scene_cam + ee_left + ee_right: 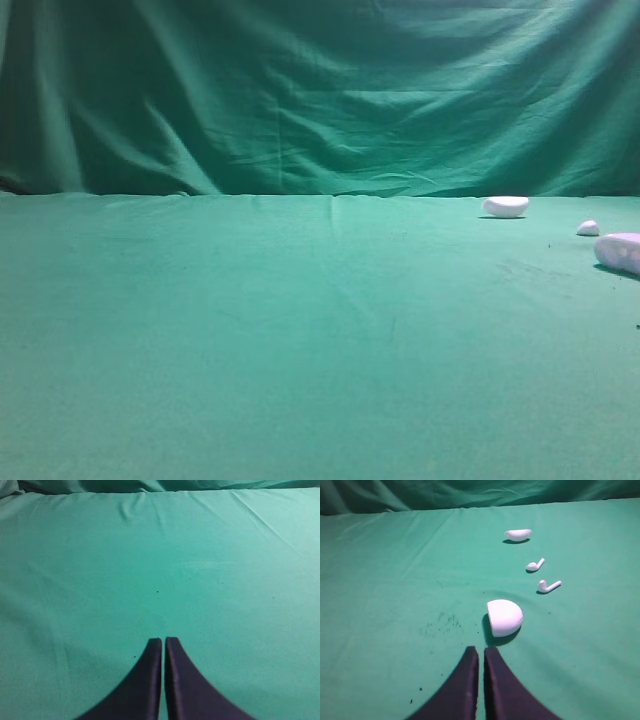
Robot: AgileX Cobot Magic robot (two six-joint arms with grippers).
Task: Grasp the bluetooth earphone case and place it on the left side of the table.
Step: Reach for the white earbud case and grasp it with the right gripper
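Note:
The white bluetooth earphone case [621, 252] lies on the green cloth table [300, 330] at the far right edge of the exterior view. In the right wrist view the case [504, 617] lies just ahead and slightly right of my right gripper [481, 650], which is shut and empty, a short gap away. My left gripper [163, 641] is shut and empty over bare green cloth [160, 570]. Neither gripper shows in the exterior view.
A smaller white half-dome piece [505, 206] lies further back, also in the right wrist view [518, 534]. Two tiny white earbuds sit between it and the case. These earbuds [535, 565] [548, 585] lie beyond the case. A folded dark green curtain [300, 90] backs the table.

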